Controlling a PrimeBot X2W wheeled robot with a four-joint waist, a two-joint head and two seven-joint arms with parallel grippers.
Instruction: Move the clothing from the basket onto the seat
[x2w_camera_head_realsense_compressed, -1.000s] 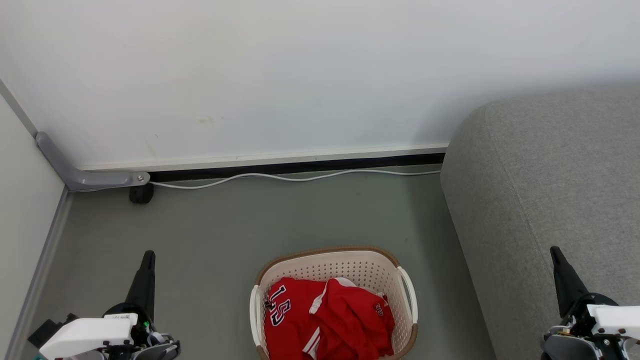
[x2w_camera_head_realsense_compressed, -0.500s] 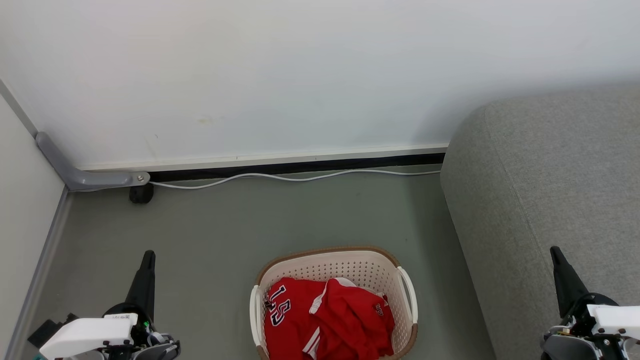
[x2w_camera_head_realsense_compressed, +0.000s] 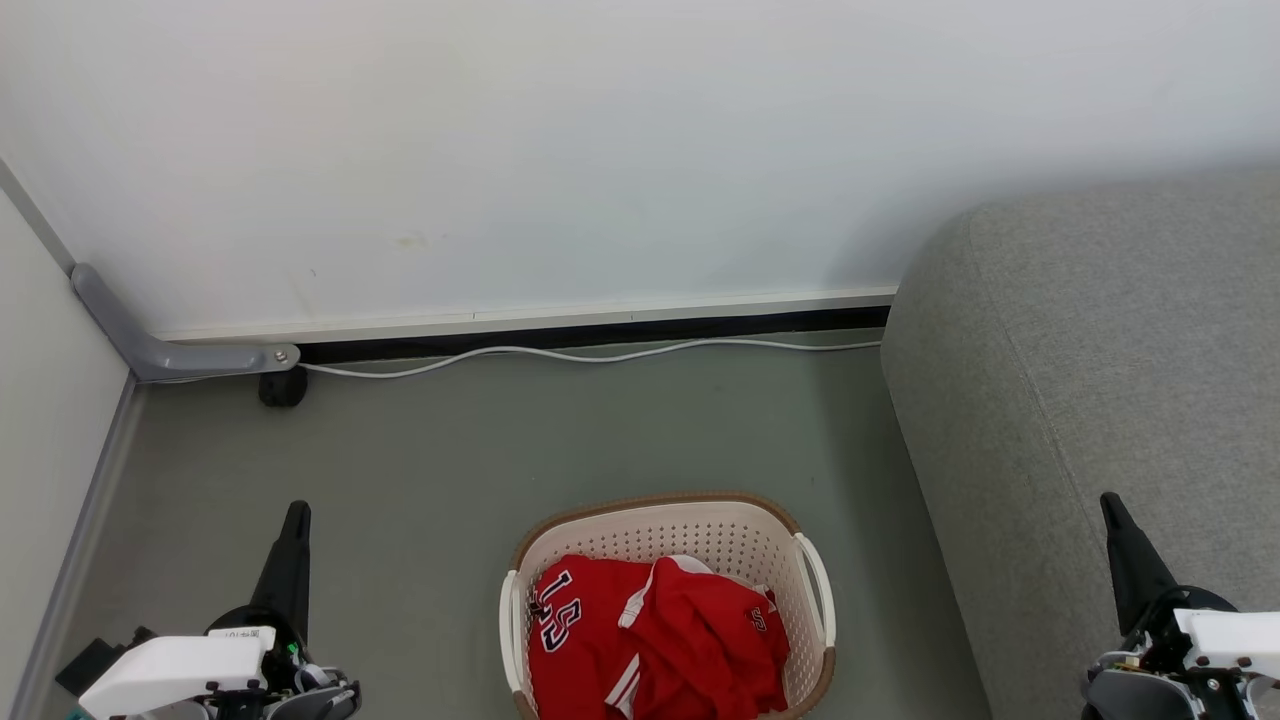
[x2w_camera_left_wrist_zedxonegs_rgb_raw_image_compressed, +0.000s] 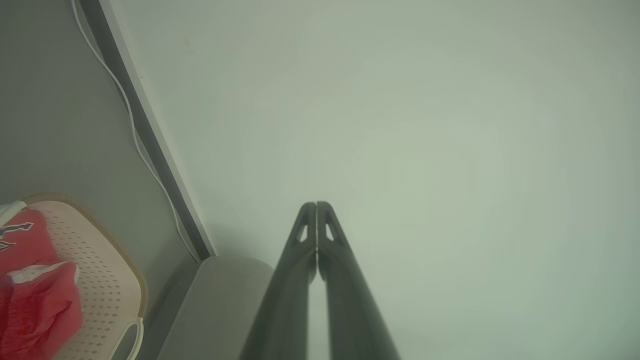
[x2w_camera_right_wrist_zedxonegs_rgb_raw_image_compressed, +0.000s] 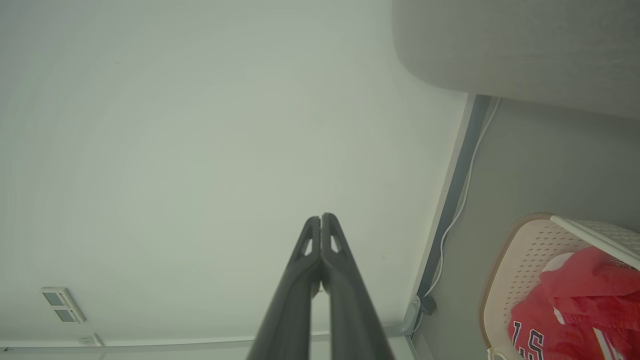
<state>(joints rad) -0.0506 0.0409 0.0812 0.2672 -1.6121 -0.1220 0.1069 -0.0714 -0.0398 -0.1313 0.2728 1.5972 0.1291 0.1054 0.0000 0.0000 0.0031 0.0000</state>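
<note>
The clothing (x2w_camera_head_realsense_compressed: 655, 640) lies heaped inside the basket (x2w_camera_head_realsense_compressed: 690, 535). It is red jersey fabric with white trim. One piece on the basket's left half shows dark, white-edged numerals face up, and another is bunched over its right half. The heap covers the basket floor, and only the perforated far wall is bare above it. None of the red fabric hangs over the brown rim or touches the seat (x2w_camera_head_realsense_compressed: 1100, 350).

The basket stands on the grey-green floor (x2w_camera_head_realsense_compressed: 450, 450), with a white handle on each of its short sides. The seat rises to the basket's right, near it, with a strip of floor between them (its rounded corner points toward the wall).

The left gripper (x2w_camera_head_realsense_compressed: 297, 511) hangs to the left of the basket, well apart from it and above bare floor. Its two dark fingers are pressed together along their tips and pinch nothing. The right gripper (x2w_camera_head_realsense_compressed: 1108, 502) is to the right of the basket, in front of the seat's grey upholstery. Its fingers are likewise pressed together and empty.

Beyond the basket a white cable (x2w_camera_head_realsense_compressed: 590, 355) trails along the foot of the pale wall (x2w_camera_head_realsense_compressed: 600, 150). Beyond it and to its left, a grey bracket (x2w_camera_head_realsense_compressed: 170, 352) with a small black wheel (x2w_camera_head_realsense_compressed: 283, 387) sits in the corner.
</note>
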